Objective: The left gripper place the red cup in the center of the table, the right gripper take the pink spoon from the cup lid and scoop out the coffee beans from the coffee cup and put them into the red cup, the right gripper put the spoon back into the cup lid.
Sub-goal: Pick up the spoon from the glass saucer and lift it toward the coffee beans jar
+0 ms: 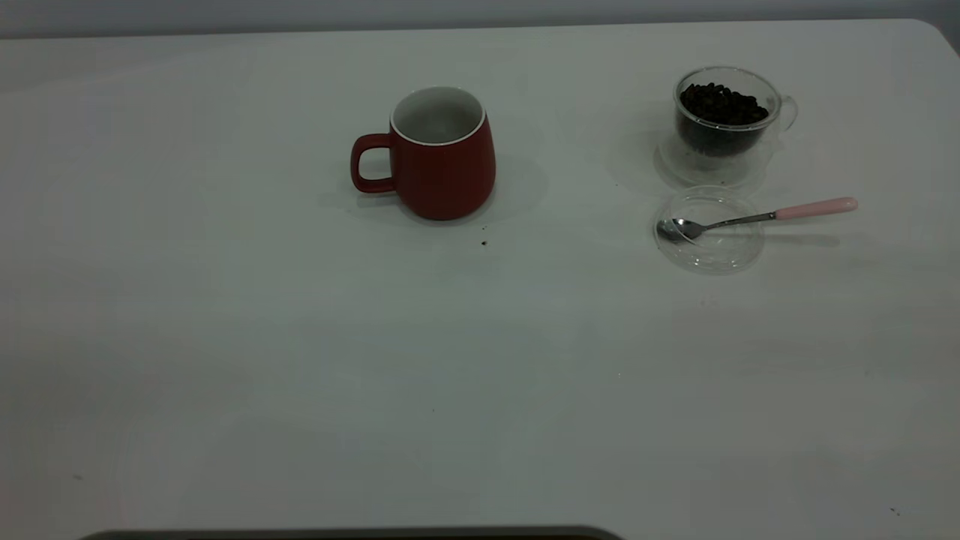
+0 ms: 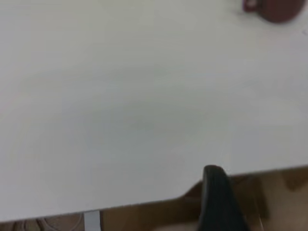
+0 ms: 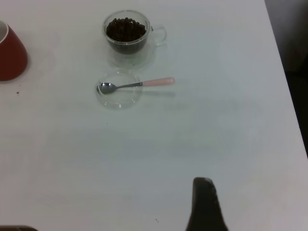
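The red cup (image 1: 442,161) stands upright near the middle of the table (image 1: 225,337), handle toward the left, its white inside bare. At the far right the coffee cup (image 1: 724,124) holds a heap of coffee beans (image 1: 721,103). Just in front of it lies the cup lid (image 1: 709,229); the pink spoon (image 1: 757,216) rests with its bowl in the lid and its handle sticking out to the right. Neither gripper appears in the exterior view. A dark part of my left gripper (image 2: 214,192) hangs over the table's edge, far from the red cup (image 2: 276,8). My right gripper (image 3: 204,202) hovers well short of the pink spoon (image 3: 137,84).
A few dark specks (image 1: 484,242) lie just in front of the red cup. The table's right edge (image 3: 288,96) runs well clear of the coffee cup (image 3: 127,33) and the cup lid (image 3: 119,94). Brown floor (image 2: 284,202) shows beyond the table's edge.
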